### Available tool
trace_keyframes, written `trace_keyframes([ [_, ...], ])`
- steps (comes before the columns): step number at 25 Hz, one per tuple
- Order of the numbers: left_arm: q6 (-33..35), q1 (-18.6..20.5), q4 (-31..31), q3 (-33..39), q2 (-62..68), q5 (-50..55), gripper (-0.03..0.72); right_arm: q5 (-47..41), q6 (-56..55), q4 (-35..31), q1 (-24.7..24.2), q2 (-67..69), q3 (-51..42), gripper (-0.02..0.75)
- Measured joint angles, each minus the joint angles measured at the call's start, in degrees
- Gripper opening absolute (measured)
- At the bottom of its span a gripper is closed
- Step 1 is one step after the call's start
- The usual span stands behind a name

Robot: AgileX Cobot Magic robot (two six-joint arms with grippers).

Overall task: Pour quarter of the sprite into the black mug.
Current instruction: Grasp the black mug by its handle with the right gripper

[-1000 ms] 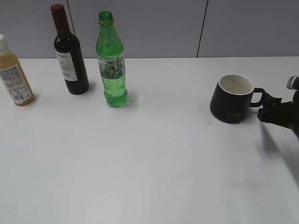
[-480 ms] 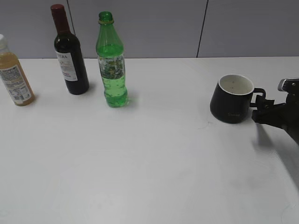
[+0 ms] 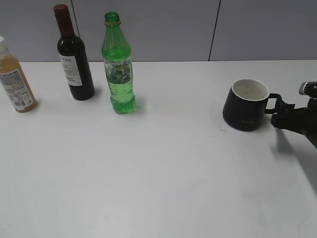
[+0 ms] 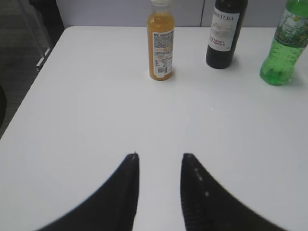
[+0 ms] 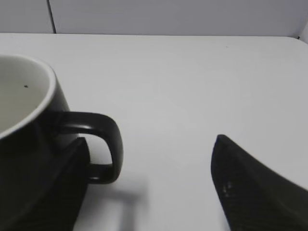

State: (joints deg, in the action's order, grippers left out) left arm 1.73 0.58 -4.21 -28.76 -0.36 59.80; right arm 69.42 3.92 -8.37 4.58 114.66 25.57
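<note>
Right claw (image 5: 151,149) open around mug (image 3: 245,105) handle, right side of counter (image 3: 163,173). Left claw (image 4: 160,159) open, holding nothing. Sprite (image 3: 118,64) upright far left-centre, beside wine bottle (image 3: 74,57).

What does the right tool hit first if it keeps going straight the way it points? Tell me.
Most likely the black mug: its handle already sits between the open fingers of the right tool, so the handle, then the mug's wall, comes first.
</note>
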Motion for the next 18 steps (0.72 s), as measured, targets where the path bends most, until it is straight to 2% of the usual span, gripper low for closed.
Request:
trace_keyframes([
  [18, 0.0, 0.0, 0.0, 0.0, 0.0, 0.0, 0.235, 0.09, 0.0, 2.33, 0.0, 3.99, 1.81, 0.593],
])
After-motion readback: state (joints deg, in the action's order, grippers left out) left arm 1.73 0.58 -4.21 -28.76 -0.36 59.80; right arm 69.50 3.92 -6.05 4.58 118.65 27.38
